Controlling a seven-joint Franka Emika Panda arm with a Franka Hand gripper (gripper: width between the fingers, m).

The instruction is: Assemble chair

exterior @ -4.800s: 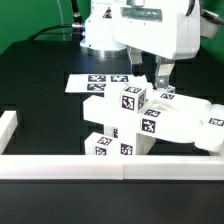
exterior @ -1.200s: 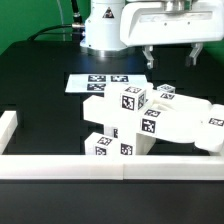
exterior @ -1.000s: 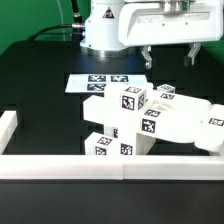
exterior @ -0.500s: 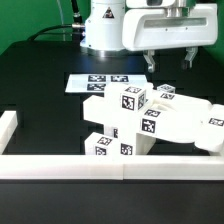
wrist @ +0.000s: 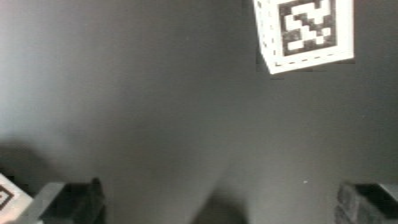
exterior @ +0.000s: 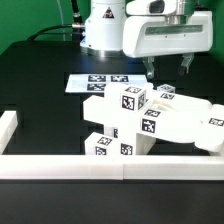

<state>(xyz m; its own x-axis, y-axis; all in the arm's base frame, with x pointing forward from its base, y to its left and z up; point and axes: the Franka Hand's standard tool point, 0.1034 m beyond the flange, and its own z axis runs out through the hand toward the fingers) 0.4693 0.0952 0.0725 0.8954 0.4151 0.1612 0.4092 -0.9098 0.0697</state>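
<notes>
End effector [exterior: 167,68] spread, empty, behind chair [exterior: 150,122], over counter [exterior: 40,90]; risks nudging stacked pieces askew if lowered off-centre.

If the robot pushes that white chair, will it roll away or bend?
Probably neither. The chair is made of blocky, flat-sided pieces, so it should slide rather than roll. It looks like stiff plastic, unlikely to bend. Its stacked shape might tip if pushed up high.

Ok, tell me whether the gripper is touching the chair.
Apart. In the exterior view the gripper hangs open behind the chair, with dark background showing between its fingertips and the white pieces.
</notes>
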